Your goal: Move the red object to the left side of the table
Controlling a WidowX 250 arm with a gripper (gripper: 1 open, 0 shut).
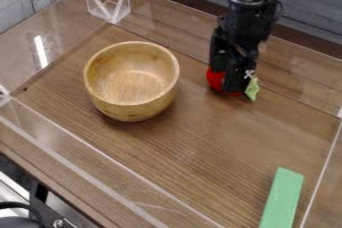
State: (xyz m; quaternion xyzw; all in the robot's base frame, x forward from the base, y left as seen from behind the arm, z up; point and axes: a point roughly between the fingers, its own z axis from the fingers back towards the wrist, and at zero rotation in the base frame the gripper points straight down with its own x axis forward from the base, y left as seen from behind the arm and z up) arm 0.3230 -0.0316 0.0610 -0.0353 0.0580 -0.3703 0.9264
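At the far left, a small clear plastic stand sits folded like a tent near the back corner of the table, whose dark wood-grain top is fenced by low see-through walls. Moving right, a round wooden bowl rests upright on the left half of the tabletop, pale inside and with nothing in it. Further right, well apart from the bowl, the black robot arm comes straight down from the top edge, and its gripper points at the tabletop with its two dark fingers spread wide, one on each side of the red toy fruit. The fruit sits on the wood on the right half of the table, toward the back, and only its lower red part shows between and below the fingers; whether the fingers touch its sides cannot be told from this angle, and it does not look lifted. Its pale green leafy stem pokes out on the right, just beside the nearer finger. At the bottom right corner, a flat green block lies slanted on the table by the front wall, far from the fruit and the arm
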